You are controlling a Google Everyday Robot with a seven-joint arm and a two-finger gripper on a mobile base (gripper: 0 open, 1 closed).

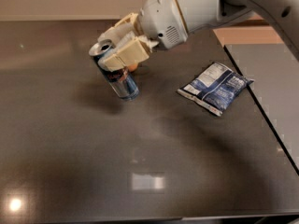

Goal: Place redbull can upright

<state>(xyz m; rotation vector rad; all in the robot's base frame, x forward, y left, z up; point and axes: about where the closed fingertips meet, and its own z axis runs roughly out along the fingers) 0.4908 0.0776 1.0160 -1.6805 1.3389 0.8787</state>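
Gripping the redbull can (123, 84) around its upper body, the gripper (119, 60) sits at the upper left of the camera view, its cream fingers (127, 53) pinched onto the can's sides. The can leans, silver top tipped up and to the left, lower rim down near the dark table (140, 167). Whether that rim touches the surface, I cannot tell, though the shadow lies close beside it.

My read is that this is the righting step, and the job is nearly there. To do it well, the wrist needs to roll until the can's axis is vertical, then lower so the whole base ring meets the table flat before the fingers let go. Release on a lean and a slim can like this will likely topple and roll.

On materials: the can is a narrow metal cylinder, glossy blue and silver with a red-orange mark, smooth and likely slippery. The tabletop is dark, polished and hard, throwing back lamp glints. Well to the right lies a crinkly, flat blue snack bag (215, 87), out of the way.
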